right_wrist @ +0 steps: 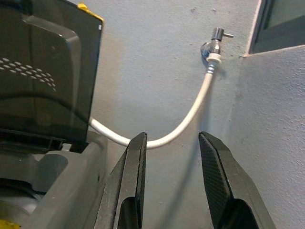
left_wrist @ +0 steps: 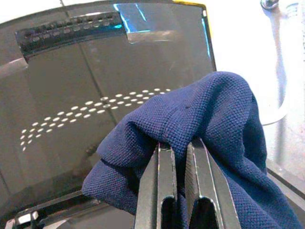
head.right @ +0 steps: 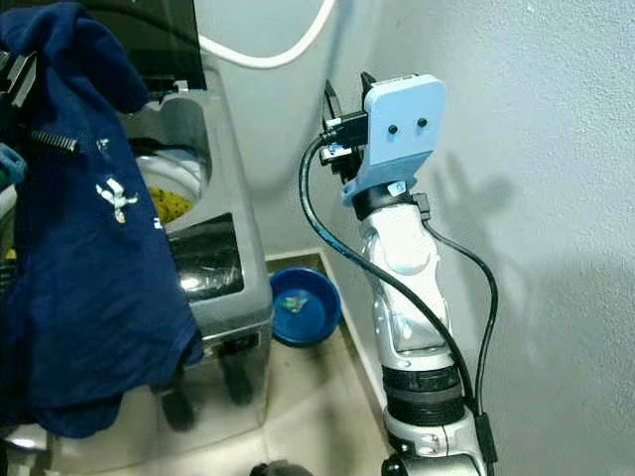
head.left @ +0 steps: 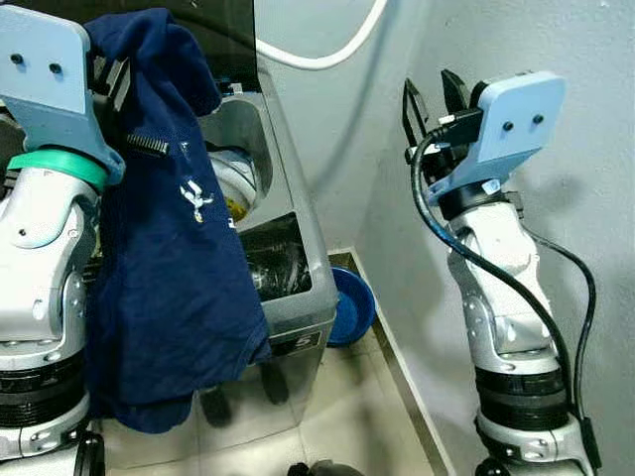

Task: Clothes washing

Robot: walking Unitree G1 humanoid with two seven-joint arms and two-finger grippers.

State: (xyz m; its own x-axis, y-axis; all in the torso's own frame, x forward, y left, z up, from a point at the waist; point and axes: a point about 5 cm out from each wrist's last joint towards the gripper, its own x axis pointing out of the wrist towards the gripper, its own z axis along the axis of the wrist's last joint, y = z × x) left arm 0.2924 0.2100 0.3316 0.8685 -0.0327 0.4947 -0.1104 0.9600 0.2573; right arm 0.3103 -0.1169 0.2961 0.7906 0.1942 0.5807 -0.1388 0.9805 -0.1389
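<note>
A navy blue garment (head.left: 174,248) with a small white emblem hangs from my left gripper (left_wrist: 180,145), which is shut on a fold of its cloth, raised in front of the grey top-loading washing machine (head.left: 298,248). The cloth drapes down past the machine's front. The machine's dark lid (left_wrist: 71,95) stands open, and inside the drum (head.left: 236,183) some white and yellow laundry shows. My right gripper (right_wrist: 169,143) is held up to the right of the machine, open and holding nothing, facing the wall.
A white hose (right_wrist: 190,114) runs from a wall tap (right_wrist: 214,43) to the back of the machine. A blue basin (head.right: 303,302) sits on the tiled floor between the machine and the grey wall (head.right: 536,198) close on the right.
</note>
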